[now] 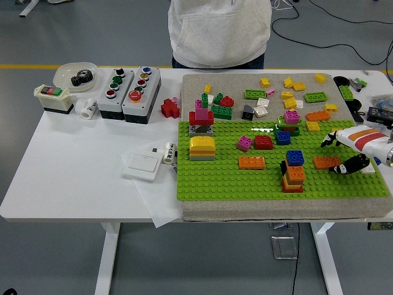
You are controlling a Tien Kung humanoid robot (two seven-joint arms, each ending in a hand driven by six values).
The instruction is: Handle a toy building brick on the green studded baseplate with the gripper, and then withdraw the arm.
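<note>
Right hand [339,155] reaching in over the right edge of the green studded baseplate [245,179], black fingers [339,165] spread and gripping nothing. Just left of the fingertips, an orange brick [309,162] seated flat on the studs; touching or apart, impossible to say. Nearer the baseplate's front edge, a stacked brick tower [293,172]. Beyond the worktop's [73,166] far edge, a person [219,31] standing.

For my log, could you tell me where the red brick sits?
In the head view, the red brick stands mid-baseplate, between the pink brick and the blue brick.
</note>
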